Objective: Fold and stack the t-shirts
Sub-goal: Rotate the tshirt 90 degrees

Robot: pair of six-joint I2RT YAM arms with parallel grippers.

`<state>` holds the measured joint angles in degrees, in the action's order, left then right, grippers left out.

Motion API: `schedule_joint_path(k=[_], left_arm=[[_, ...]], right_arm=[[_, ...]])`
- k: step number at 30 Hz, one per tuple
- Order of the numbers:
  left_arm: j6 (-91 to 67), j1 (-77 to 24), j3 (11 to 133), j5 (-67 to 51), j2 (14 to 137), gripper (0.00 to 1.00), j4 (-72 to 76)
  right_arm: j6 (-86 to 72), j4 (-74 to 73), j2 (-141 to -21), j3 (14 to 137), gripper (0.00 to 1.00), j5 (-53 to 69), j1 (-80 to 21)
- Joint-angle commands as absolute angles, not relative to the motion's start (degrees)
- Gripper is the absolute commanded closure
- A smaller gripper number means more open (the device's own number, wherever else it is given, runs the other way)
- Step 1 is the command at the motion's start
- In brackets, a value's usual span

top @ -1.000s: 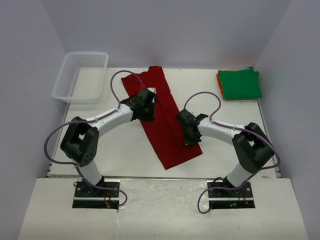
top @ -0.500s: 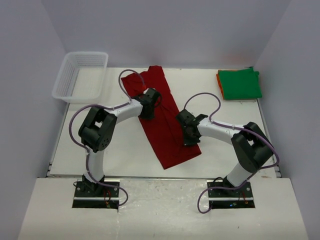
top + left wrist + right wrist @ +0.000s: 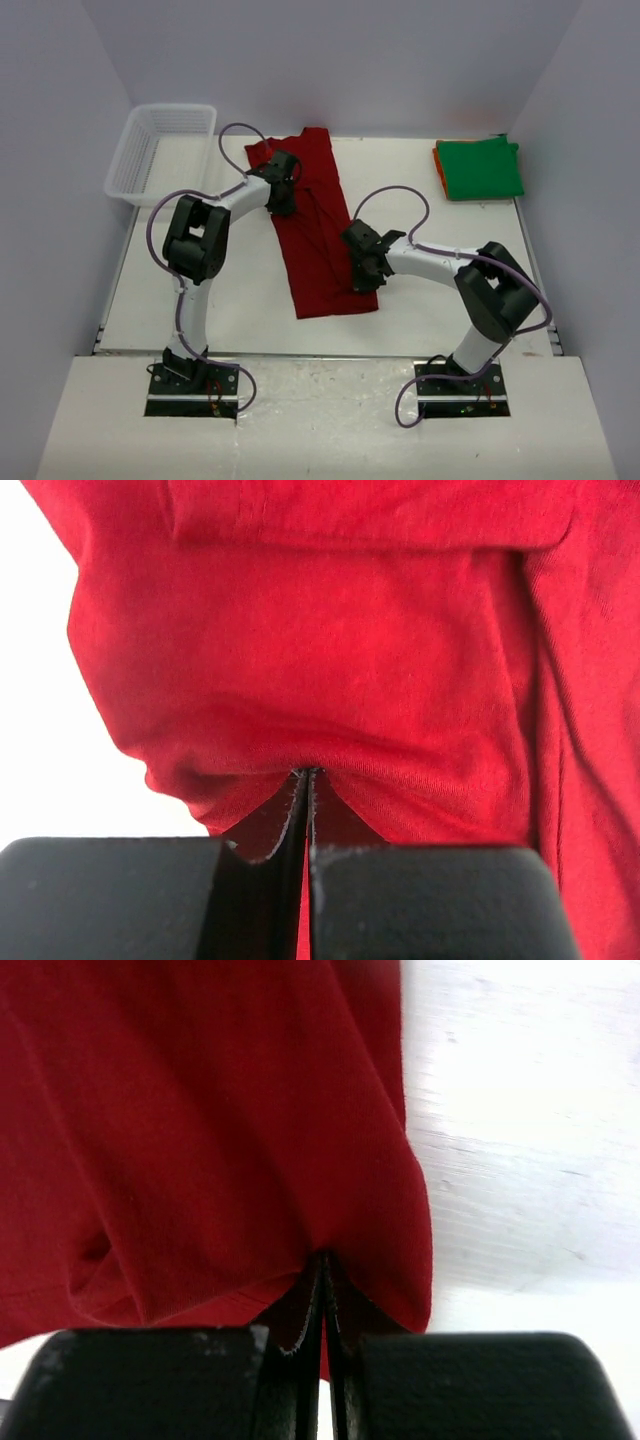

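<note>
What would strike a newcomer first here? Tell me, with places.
The dark red t-shirt stands out first, a long strip lying across the middle of the table, with the left pincer shut on its left edge and the right pincer shut on its near right edge. Next come the green t-shirt, folded on an orange t-shirt at the far right corner, and the white basket at the far left.

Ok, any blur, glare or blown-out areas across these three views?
Top external: even light, sharp, soft shadows. Left wrist: left fingers underexposed, table blown white beside the dark red t-shirt. Right wrist: right fingers equally dark, table bright yet textured.
</note>
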<state>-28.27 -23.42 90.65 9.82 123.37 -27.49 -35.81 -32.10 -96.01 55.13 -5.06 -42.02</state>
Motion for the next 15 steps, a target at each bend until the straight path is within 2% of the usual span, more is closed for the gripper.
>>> schedule_joint_path(k=[1, 10, 15], left_arm=[[-23.47, -20.83, 91.84, 10.9, 130.25, 1.0, -30.31], [-21.36, -20.22, 95.0, 10.28, 130.87, 1.0, -32.25], [-22.85, -19.95, 92.03, 10.81, 128.59, 1.0, -31.91]], right_arm=[[-37.18, -34.19, -100.46, 54.66, 1.0, -2.64, -44.12], [-39.72, -33.22, -104.15, 57.83, 1.0, 1.49, -50.71], [-40.87, -33.66, -105.64, 59.41, 1.0, 2.2, -54.31]])
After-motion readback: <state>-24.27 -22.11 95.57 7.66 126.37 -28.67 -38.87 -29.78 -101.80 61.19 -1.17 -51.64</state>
